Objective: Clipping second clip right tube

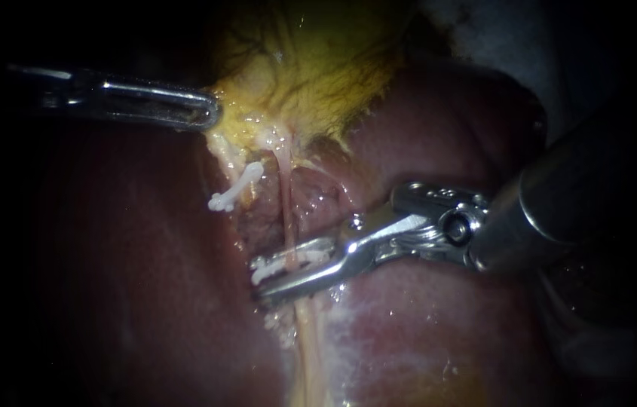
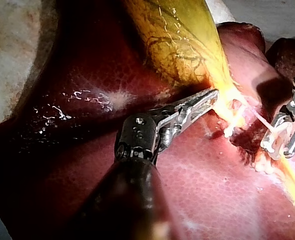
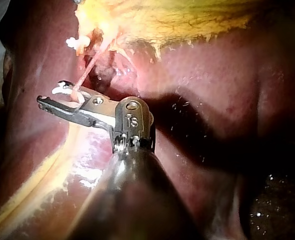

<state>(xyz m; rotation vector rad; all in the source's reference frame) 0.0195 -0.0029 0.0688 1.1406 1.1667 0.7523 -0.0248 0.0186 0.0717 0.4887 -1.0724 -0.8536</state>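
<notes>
Two instruments logged; our right instrument [image 1: 258,280] holds a still-open white clip [image 1: 264,266] in its jaws, astride the thin pink tube [image 1: 286,211]; our left instrument [image 1: 211,114] has its jaws clamped on the gallbladder [image 1: 318,75] beside the tube's far end; risks, we judge: the taut tube slipping free or tearing.

The liver [image 1: 424,332] is dark red, glossy and wet, and occupies most of the field. The gallbladder [image 1: 318,60] lies across its far side, yellow-green with dark branching vessels on its surface. A pale yellowish-white band of tissue [image 1: 309,362] runs from the gallbladder's neck toward the near edge. A white clip [image 1: 235,188] sits tilted to the left of this band, just near of the neck. A pale mottled worktop [image 2: 7,35] shows beyond the liver's edge.
</notes>
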